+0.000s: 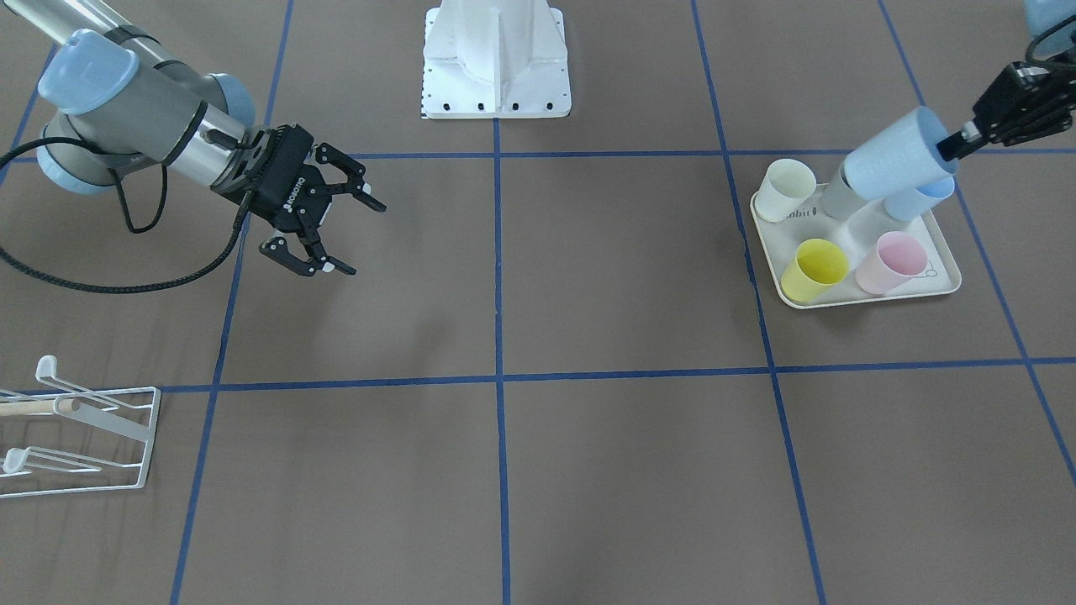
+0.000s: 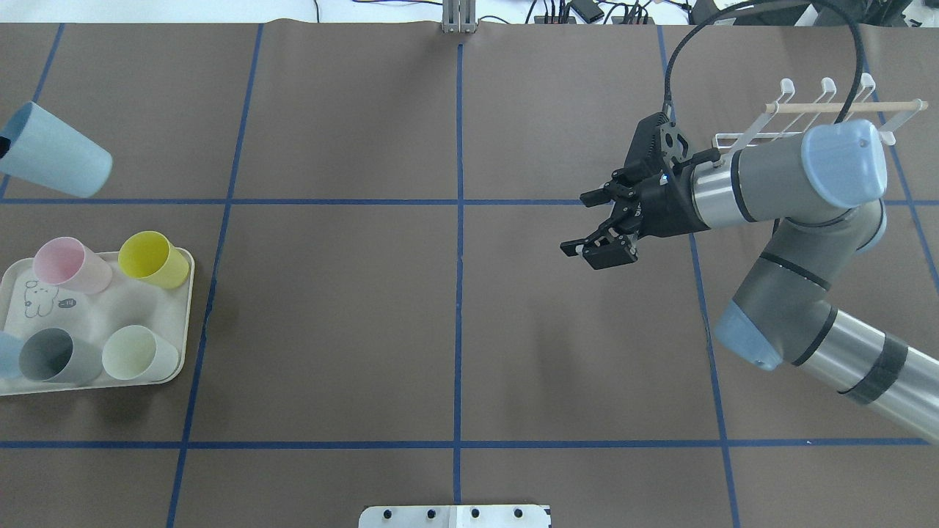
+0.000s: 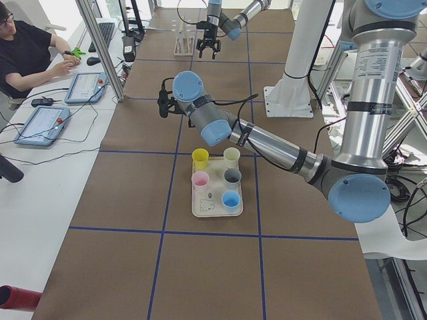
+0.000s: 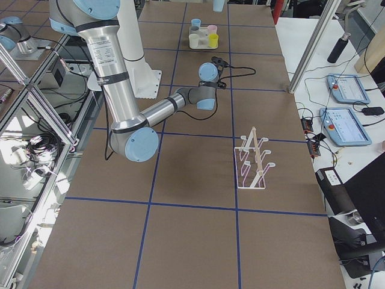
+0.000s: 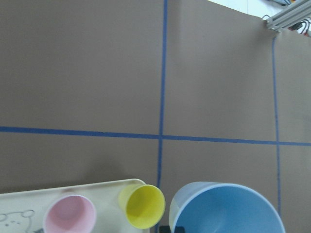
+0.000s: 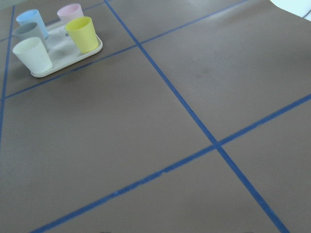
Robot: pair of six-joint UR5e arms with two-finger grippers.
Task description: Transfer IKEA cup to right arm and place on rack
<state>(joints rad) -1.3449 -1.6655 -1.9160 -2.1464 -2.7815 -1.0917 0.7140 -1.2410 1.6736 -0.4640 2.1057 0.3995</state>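
Front-facing camera: left gripper [image 1: 955, 145] pinches the blue cup [image 1: 893, 157] sideways, base pointing inward; tray [image 1: 874, 298] holds five cups [image 1: 820, 265]; right gripper [image 1: 366, 239] spread.

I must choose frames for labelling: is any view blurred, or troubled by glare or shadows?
Overhead exterior: even light, sharp, only faint shadows beside the tray and under the right gripper. Left wrist: the held blue cup is cut by the edge, slightly soft. Right wrist: mildly soft. No glare on the table.
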